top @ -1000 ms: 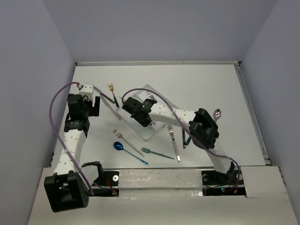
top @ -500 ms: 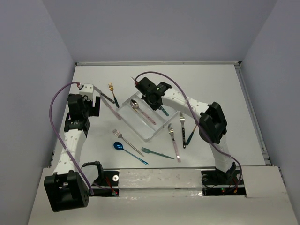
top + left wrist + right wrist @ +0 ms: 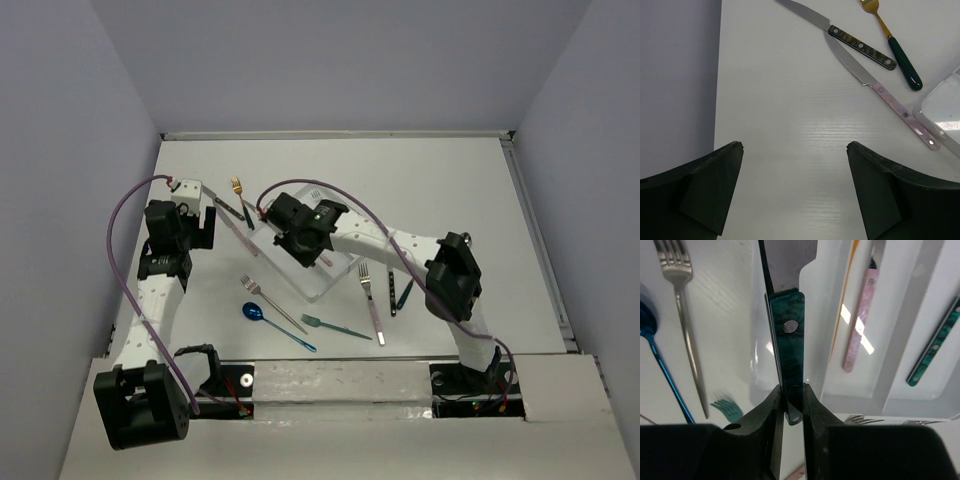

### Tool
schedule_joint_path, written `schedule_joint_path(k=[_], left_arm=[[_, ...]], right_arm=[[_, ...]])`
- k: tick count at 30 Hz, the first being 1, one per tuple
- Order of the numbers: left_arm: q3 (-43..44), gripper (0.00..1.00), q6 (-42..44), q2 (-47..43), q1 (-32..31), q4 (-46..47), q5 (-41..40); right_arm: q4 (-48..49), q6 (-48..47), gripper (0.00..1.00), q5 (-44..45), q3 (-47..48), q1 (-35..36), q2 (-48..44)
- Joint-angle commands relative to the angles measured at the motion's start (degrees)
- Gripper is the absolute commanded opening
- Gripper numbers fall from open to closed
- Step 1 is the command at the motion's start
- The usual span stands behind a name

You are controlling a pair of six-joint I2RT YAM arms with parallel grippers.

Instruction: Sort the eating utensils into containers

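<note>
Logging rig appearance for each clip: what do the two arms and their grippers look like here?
Both arms have white links with blocky black joint housings. A purple cable loops along the left arm and another along the right arm. The left gripper and right gripper have matte black fingers. No markings are legible.

A fork (image 3: 242, 200) and two knives (image 3: 837, 32) are lying left of the tray (image 3: 312, 288); a spoon (image 3: 283, 330) is lying before it, with forks (image 3: 371, 305) lying to its right.

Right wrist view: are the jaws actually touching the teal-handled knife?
Touching. The right wrist view shows the right jaws pinching the end of the teal-handled knife by its handle from both sides, with no gap.
</note>
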Motion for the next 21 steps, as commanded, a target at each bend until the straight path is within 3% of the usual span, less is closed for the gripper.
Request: schedule_joint_path(k=[1, 15, 21], left_arm=[[-0.93, 0.99, 0.75, -0.28, 0.14, 2.06, 0.61], [-1.19, 0.99, 0.93, -0.45, 0.14, 1.98, 0.87], [-1.19, 0.99, 0.93, -0.45, 0.14, 1.98, 1.05]], right_arm=[[2.30, 2.46, 0.00, -4.54, -0.52, 0.18, 0.30], [3.53, 4.04, 0.00, -5.07, -2.62, 0.18, 7.16], [3.53, 4.66, 0.12, -5.51, -4.82, 0.18, 6.99]])
